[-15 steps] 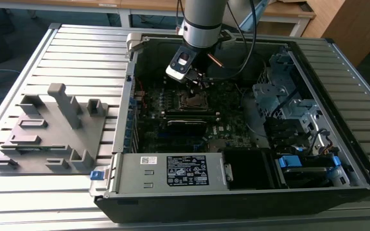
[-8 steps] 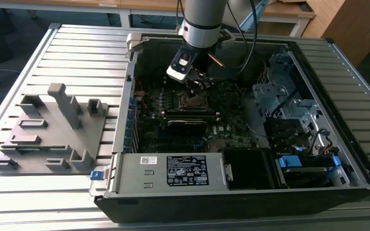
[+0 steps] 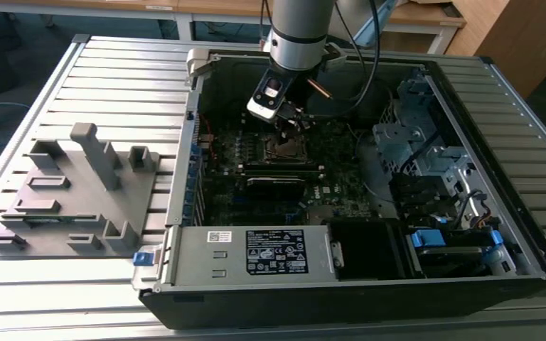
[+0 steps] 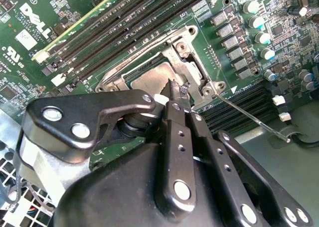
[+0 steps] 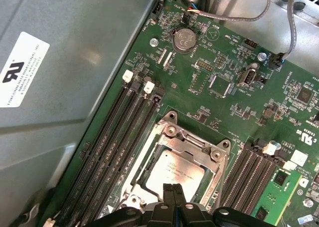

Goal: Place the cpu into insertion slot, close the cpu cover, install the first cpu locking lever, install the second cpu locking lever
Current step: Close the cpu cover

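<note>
The cpu (image 5: 174, 169) is seated under the cpu cover (image 5: 195, 145); the gripper (image 5: 172, 188), fingers together, is set at the cover's edge, seemingly to press it down.

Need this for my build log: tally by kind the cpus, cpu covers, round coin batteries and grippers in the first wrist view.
cpu: 1
cpu cover: 1
coin battery: 1
gripper: 1
Total: 4
</note>
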